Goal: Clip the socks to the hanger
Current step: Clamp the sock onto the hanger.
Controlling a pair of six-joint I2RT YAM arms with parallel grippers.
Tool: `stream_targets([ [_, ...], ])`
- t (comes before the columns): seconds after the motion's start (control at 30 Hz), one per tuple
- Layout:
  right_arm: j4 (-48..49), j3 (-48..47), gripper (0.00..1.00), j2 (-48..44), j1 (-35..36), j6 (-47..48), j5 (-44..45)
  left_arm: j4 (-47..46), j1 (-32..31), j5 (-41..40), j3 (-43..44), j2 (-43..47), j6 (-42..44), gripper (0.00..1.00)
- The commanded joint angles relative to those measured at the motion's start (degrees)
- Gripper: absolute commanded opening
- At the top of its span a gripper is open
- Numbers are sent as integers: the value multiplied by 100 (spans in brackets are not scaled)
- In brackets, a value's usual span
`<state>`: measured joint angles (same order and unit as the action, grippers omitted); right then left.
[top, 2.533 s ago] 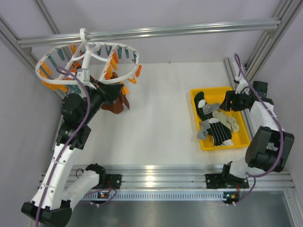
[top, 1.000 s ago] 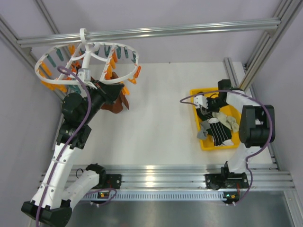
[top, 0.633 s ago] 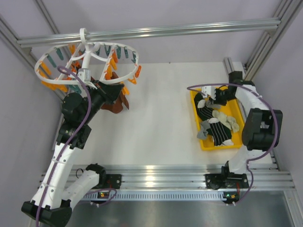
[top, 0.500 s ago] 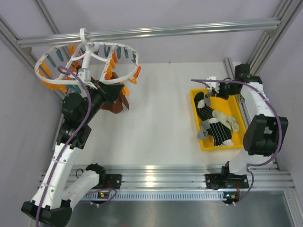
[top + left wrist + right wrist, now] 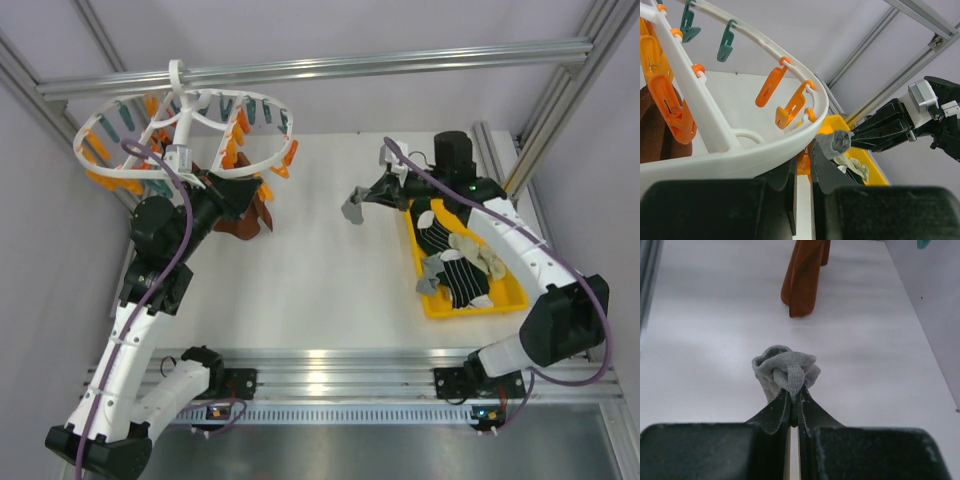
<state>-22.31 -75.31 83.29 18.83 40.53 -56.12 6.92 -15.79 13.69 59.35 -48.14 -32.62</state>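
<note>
The white round hanger (image 5: 255, 98) hangs from the frame bar at the back left, with orange and teal clips round its ring (image 5: 740, 152). My left gripper (image 5: 243, 196) sits under the ring, shut (image 5: 803, 152) on an orange clip (image 5: 803, 165). A brown sock (image 5: 250, 215) hangs from the hanger (image 5: 805, 275). My right gripper (image 5: 364, 196) hovers over the table's middle, shut (image 5: 794, 396) on a bunched grey sock (image 5: 785, 370), which dangles (image 5: 351, 209) left of the tray and shows beyond the ring (image 5: 835, 142). More socks (image 5: 462, 262), black, striped, cream and grey, lie in the tray.
A yellow tray (image 5: 508, 297) sits at the right side of the table. An aluminium frame bar (image 5: 400, 62) crosses the back, and frame posts run along both sides. White tabletop (image 5: 320, 270) lies between the hanger and the tray.
My right arm has lifted the grey sock out of the tray and swung left over the table toward the hanger. The left arm and hanger have not moved.
</note>
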Motion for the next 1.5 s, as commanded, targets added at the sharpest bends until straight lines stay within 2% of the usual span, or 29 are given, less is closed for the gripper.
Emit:
stream_targets([
  [0.0,2526,235,0,-111,663,-2747,126,-138,41,81,76,-108,81,0],
  [0.03,3121,297,0,-102,796,-3005,258,-147,41,98,59,-108,54,0],
  [0.13,3740,403,0,12,1289,-3709,672,-191,32,134,15,-90,28,0],
  [0.27,4171,464,0,126,1667,-4447,988,-208,41,212,-11,-64,19,0],
  [0.47,4515,350,0,346,2063,-4975,1164,-287,41,239,-143,-11,-7,0],
  [0.87,4542,87,0,610,2388,-5011,1191,-410,41,344,-257,-11,-113,0],
  [1.47,4656,-274,0,953,2512,-5310,1164,-358,41,345,-319,-29,36,0],
])
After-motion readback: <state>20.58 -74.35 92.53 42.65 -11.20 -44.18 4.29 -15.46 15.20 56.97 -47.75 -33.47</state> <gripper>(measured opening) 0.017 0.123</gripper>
